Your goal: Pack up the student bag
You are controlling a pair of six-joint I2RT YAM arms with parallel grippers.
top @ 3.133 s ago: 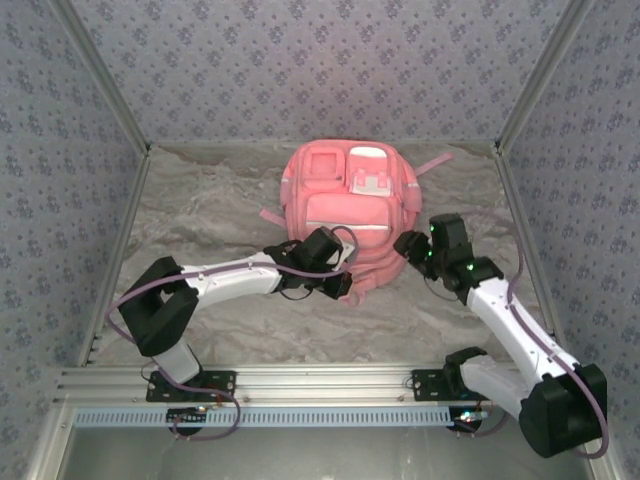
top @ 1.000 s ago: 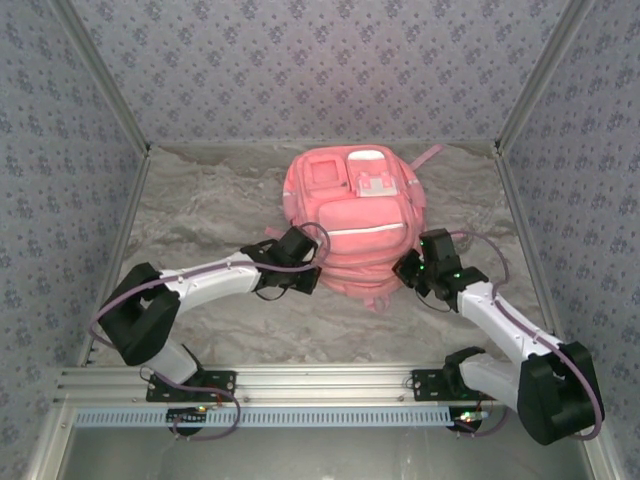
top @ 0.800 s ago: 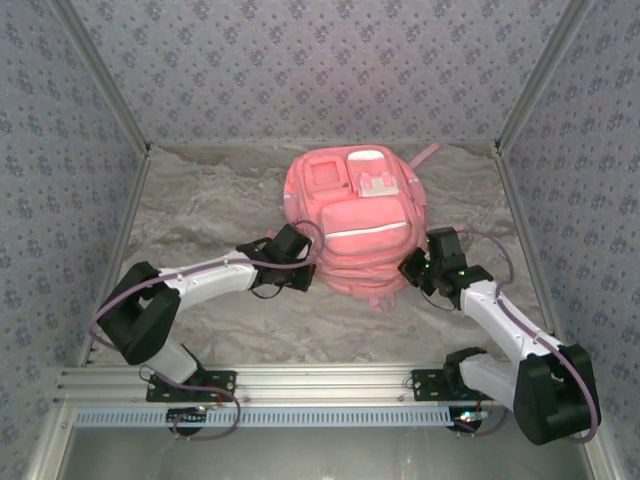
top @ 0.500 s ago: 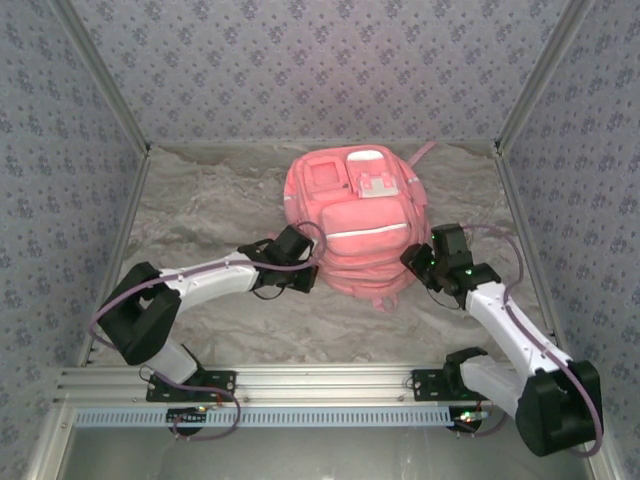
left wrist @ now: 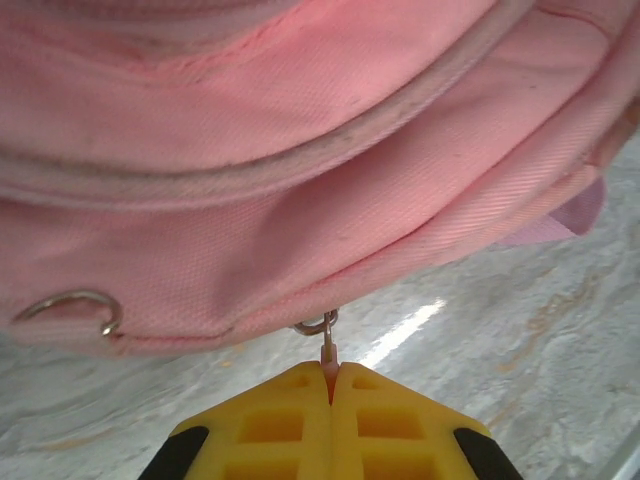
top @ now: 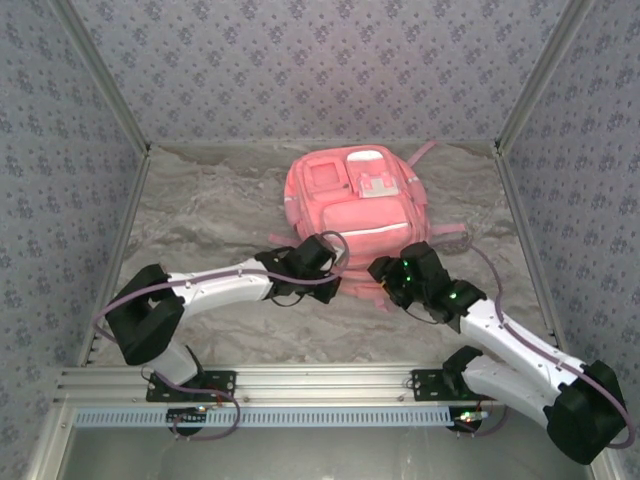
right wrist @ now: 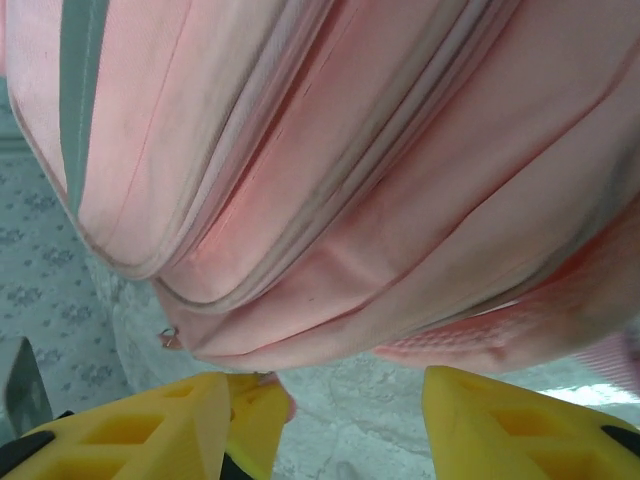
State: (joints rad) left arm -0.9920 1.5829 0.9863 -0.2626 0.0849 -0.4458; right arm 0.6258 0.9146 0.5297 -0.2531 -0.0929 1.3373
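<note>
The student bag is a soft pink backpack lying flat on the marble table, pockets up. Its near edge fills the top of the left wrist view and the right wrist view. My left gripper sits at the middle of that edge. Its yellow jaws are shut on a small pink zipper pull hanging from a metal ring. My right gripper is just to the right of it. It stands open below the bag's edge, with nothing between its fingers.
Patterned walls close in the table on three sides, and an aluminium rail runs along the near edge. A pink strap trails off the bag's right side. Another metal ring hangs from the bag's edge, left of the pull.
My right gripper has opened and swung left to the bag's near edge, close beside the left one. My left gripper has slid right along that edge, staying shut.
</note>
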